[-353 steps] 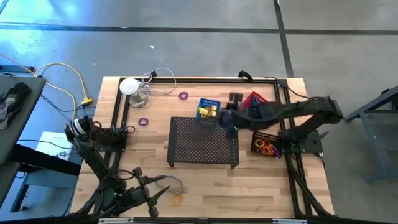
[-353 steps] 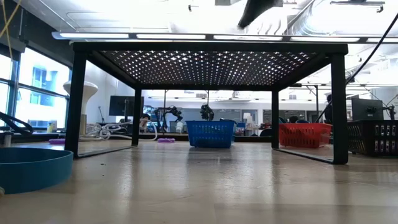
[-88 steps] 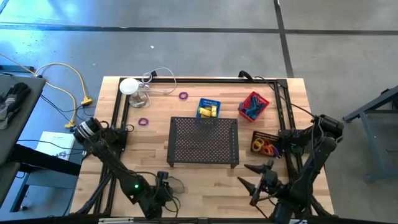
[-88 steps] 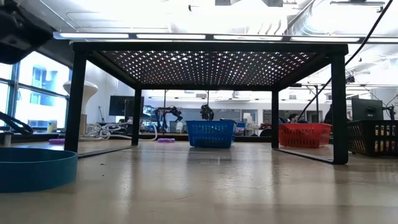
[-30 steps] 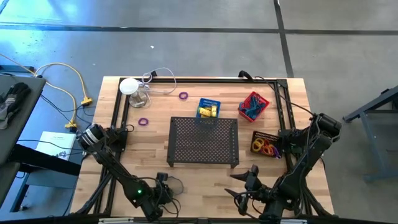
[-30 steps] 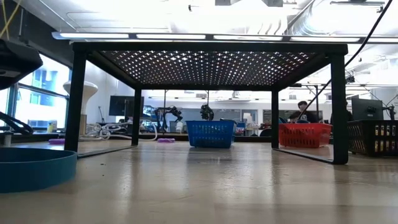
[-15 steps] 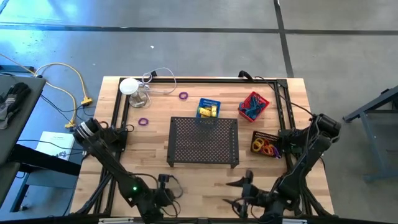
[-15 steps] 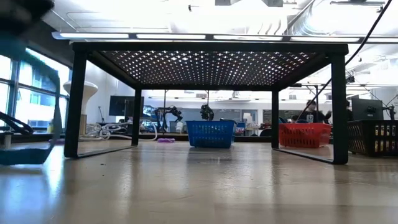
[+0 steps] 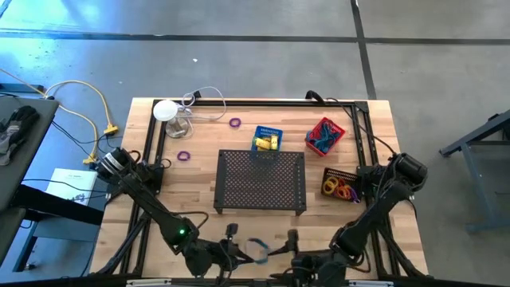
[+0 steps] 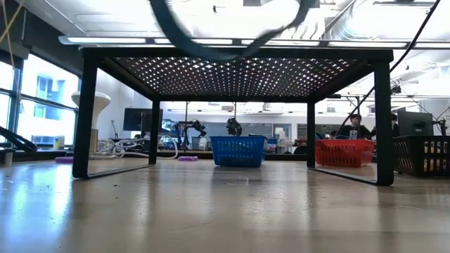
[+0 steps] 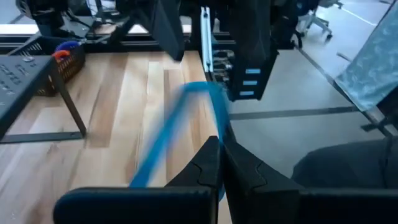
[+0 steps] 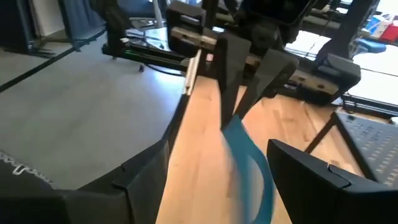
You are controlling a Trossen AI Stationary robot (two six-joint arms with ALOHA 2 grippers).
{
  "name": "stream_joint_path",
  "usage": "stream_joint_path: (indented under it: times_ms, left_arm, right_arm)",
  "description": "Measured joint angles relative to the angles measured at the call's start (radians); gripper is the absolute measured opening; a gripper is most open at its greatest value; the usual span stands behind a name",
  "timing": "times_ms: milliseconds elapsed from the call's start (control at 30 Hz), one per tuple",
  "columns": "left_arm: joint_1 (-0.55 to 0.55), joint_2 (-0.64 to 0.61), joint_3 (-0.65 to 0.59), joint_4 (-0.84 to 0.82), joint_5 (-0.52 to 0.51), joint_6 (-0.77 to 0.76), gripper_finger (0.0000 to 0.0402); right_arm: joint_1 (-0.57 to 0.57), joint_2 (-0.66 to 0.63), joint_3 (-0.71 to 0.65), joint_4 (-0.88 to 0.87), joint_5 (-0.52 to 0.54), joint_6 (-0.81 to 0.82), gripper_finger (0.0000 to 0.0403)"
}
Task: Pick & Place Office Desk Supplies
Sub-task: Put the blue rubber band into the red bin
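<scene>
A blue rubber-band loop [image 9: 259,249] hangs above the table's near edge, with my left gripper [image 9: 241,249] shut on it. In the low view the loop [image 10: 225,42] shows as a dark ring high over the wood. My right gripper [image 9: 288,244] faces it from the table's right, open, its fingers close to the loop [image 12: 252,171]; I see no touch. Two purple rings [image 9: 235,122] [image 9: 184,156] lie on the wood at the far left. My left gripper pinches the loop's band [image 11: 214,132] between its two shut fingers. The fingers come nearly level from the table's left. The loop sticks out past the fingertips toward the right gripper, lifted clear of the table and blurred.
The black mesh tray [image 9: 261,182] stands mid-table on its legs. Behind it are a blue basket [image 9: 268,137] with yellow items and a red basket [image 9: 324,134]. A black basket [image 9: 341,185] with orange rings sits at the right. A white-topped object [image 9: 167,112] with a cable stands far left.
My left gripper has come lower and gone toward the table's right, tipping up to near level. The blue loop, which lay flat at the near left, has tipped up and been lifted clear. My right gripper has rolled and gone toward the table's near edge, toward the loop.
</scene>
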State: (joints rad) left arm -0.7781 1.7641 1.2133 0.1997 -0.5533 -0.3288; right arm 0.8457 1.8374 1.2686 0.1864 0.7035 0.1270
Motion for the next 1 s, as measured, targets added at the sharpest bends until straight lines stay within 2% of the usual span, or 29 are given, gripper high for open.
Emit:
stream_joint_path:
  times_ms: [133,300,467,600,767,1000]
  left_arm:
    - [0.018,0.000,0.000,0.021,0.003,0.020,0.0001]
    - [0.035,0.000,0.000,0.026,0.007,0.072,0.0001]
    - [0.046,0.000,0.000,0.025,0.010,0.097,0.0001]
    - [0.051,0.000,0.000,0.025,0.051,0.114,0.0001]
    - [0.050,0.000,0.000,0.021,0.061,0.140,0.0001]
    - [0.050,-0.001,0.000,0.010,0.060,0.133,0.0001]
  right_arm:
    - [-0.033,0.000,0.000,-0.003,-0.018,-0.025,0.0260]
    - [-0.087,0.000,0.000,-0.011,-0.140,-0.024,0.0260]
    - [-0.116,0.000,0.000,-0.031,-0.151,-0.023,0.0260]
    - [-0.127,0.000,0.000,-0.064,-0.161,-0.023,0.0249]
    - [-0.129,0.000,0.000,-0.073,-0.164,-0.026,0.0192]
    - [-0.128,0.000,0.000,-0.073,-0.164,-0.027,0.0068]
